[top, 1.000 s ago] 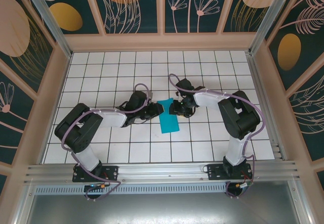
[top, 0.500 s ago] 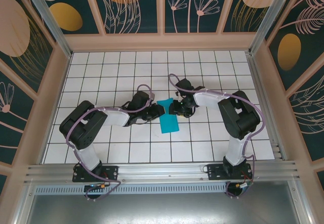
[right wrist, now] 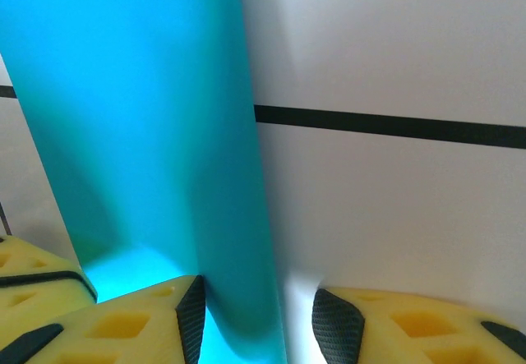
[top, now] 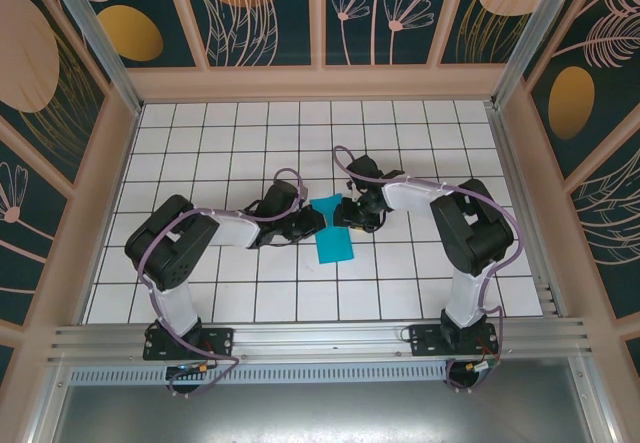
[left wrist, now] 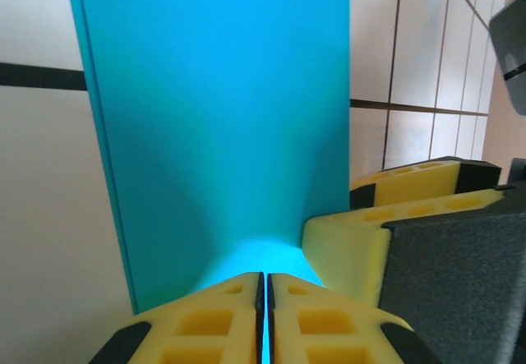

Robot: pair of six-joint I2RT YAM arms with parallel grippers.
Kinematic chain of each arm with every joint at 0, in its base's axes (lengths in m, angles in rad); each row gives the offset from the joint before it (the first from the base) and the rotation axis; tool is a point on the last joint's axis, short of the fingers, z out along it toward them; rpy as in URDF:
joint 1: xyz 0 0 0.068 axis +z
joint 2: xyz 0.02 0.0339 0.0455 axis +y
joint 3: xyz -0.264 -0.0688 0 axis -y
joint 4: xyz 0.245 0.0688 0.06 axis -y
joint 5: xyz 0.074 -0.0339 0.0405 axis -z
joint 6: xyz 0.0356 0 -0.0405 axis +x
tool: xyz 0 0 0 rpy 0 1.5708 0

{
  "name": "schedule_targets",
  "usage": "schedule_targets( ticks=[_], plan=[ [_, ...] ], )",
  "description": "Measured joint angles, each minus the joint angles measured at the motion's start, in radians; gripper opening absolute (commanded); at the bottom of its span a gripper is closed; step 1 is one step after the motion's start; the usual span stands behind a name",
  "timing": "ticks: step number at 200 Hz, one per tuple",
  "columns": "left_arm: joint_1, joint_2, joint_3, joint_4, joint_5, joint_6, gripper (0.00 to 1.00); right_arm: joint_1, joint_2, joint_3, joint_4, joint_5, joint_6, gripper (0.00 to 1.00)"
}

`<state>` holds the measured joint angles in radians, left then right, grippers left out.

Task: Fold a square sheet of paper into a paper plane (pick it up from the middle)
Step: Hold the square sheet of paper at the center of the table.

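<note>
Paper (top: 335, 241), bright cyan-blue and unmarked, lies flat on the white tiled table (top: 420, 283) I am working over from afar. It is a long, narrow rectangle set slightly askew to the black grid lines. Its surface is smooth and matte, with straight sides and crisp corners. In the left wrist view a thin darker band runs along one long side, as if one layer lies over another.

Both arms meet near the middle of the paper. The left gripper (top: 318, 222) comes in from the paper's left side. Its yellow foam pads (left wrist: 215, 324), moulded with square hollows, are pressed almost together, leaving only a hairline slit that glows cyan. I cannot tell whether the paper is nipped between them or merely lies beneath.

The right gripper (top: 346, 219) reaches in from the paper's right side, just beside the left one. Its fingers (right wrist: 136, 324), the same yellow foam with black tips, stand apart. One sits over the paper and the other over bare tile, with the paper's long edge running into the gap between them.

The near end of the paper lies free on the tiles, well apart from both arms' bases.
</note>
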<state>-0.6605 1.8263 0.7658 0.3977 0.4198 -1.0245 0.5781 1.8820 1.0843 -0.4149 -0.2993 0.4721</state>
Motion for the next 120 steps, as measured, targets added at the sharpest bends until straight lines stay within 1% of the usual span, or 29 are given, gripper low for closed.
schedule_targets(
  ticks=[75,120],
  plan=[
    [-0.001,0.015,0.014,-0.072,-0.030,-0.025,0.00,0.000,0.000,0.001,-0.001,0.000,0.000,0.49],
    [-0.002,0.015,0.014,-0.073,-0.035,-0.036,0.00,0.005,-0.044,-0.010,0.015,0.000,0.001,0.54]
  ],
)
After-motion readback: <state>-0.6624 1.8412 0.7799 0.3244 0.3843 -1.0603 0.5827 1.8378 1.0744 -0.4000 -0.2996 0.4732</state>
